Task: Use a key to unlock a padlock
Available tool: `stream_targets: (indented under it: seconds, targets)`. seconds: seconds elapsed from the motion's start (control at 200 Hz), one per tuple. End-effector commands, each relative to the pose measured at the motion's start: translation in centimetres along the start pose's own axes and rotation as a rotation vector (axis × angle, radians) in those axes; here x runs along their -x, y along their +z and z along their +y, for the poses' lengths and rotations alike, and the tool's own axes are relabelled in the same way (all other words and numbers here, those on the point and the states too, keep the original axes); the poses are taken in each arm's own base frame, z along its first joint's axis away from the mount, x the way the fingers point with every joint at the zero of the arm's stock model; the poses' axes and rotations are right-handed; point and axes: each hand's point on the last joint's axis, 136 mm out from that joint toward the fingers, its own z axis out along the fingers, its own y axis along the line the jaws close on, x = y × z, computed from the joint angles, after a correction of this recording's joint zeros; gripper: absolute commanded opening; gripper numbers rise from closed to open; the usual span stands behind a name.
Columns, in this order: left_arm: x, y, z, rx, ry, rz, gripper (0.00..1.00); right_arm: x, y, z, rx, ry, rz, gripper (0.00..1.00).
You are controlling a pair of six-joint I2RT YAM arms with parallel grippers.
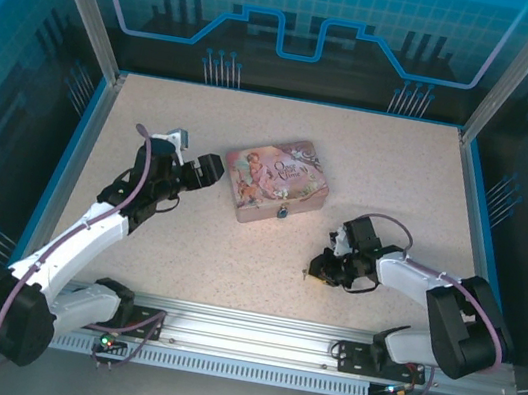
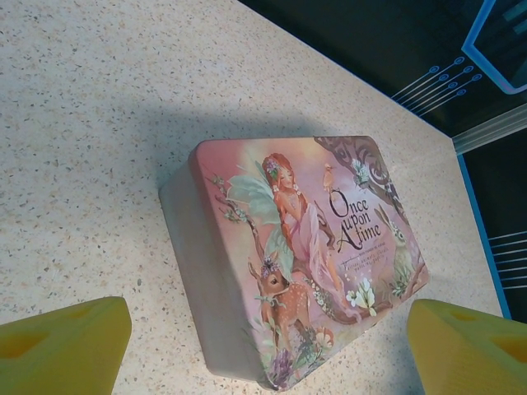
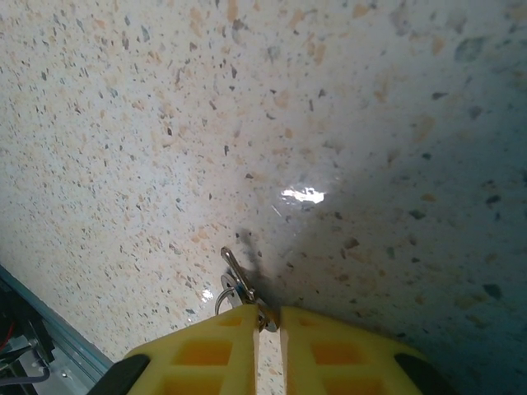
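Nearest the front rail, on the right side of the bench (image 1: 400, 170), the right hand (image 1: 318, 267) is lowered to the surface with its yellow fingers (image 3: 206, 354) drawn almost together, leaving only a thin slit. The ring end of the key (image 3: 237, 276) is caught between their tips. The rest of the small silvery key lies flat on the speckled top, pointing away from the fingers. Farther back, near the middle of the bench, stands the pink tin (image 1: 275, 179). The padlock (image 1: 284, 211), a small dark speck in the top view, hangs at the middle of the tin's near side. Just left of the tin, the left hand (image 1: 210, 170) faces it with fingers (image 2: 66, 350) spread wide to either side of the illustrated lid (image 2: 313, 247), gripping nothing and clear of the tin.
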Motion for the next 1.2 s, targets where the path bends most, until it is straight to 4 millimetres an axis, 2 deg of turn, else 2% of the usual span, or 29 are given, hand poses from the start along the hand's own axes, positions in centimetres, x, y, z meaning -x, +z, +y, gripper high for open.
stream_targets:
  seconds: [0.0, 0.15, 0.305, 0.415, 0.53, 0.62, 0.725, 0.84, 0.995, 1.066, 1.191]
  targets:
    - [0.4, -0.6, -0.5, -0.016, 0.009, -0.008, 0.88, 1.0, 0.1, 1.8, 0.047, -0.045, -0.029, 0.12]
    - [0.5, -0.6, -0.5, -0.017, 0.012, -0.009, 0.88, 1.5, -0.5, 2.7, 0.080, -0.084, -0.070, 0.04]
    - [0.5, -0.6, -0.8, -0.033, 0.018, -0.008, 0.88, 2.2, -1.7, 3.6, 0.098, -0.142, -0.135, 0.01]
    - [0.6, -0.9, -2.4, -0.114, 0.048, -0.006, 0.88, 2.7, -2.9, 5.1, 0.143, -0.216, -0.184, 0.00]
    - [0.9, -1.9, -5.7, -0.282, 0.102, -0.005, 0.86, 3.5, -5.0, 7.8, 0.228, -0.331, -0.270, 0.00]
    - [1.0, -3.4, -8.8, -0.434, 0.167, 0.005, 0.83, 4.4, -7.5, 10.7, 0.302, -0.444, -0.360, 0.00]
    - [0.4, -5.0, -11.8, -0.557, 0.262, 0.049, 0.81, 4.8, -10.4, 13.9, 0.379, -0.585, -0.448, 0.00]
    - [-0.7, -6.3, -14.2, -0.672, 0.339, 0.096, 0.79, 5.0, -13.4, 17.4, 0.468, -0.721, -0.523, 0.00]
    - [-1.5, -7.2, -16.9, -0.830, 0.355, 0.139, 0.62, 4.8, -15.6, 21.6, 0.592, -0.852, -0.544, 0.00]
    - [-1.7, -7.5, -17.9, -0.882, 0.361, 0.144, 0.57, 4.4, -15.9, 23.2, 0.630, -0.900, -0.533, 0.00]
    - [-2.0, -7.4, -18.7, -0.908, 0.381, 0.155, 0.54, 3.7, -15.9, 25.2, 0.665, -0.957, -0.472, 0.00]
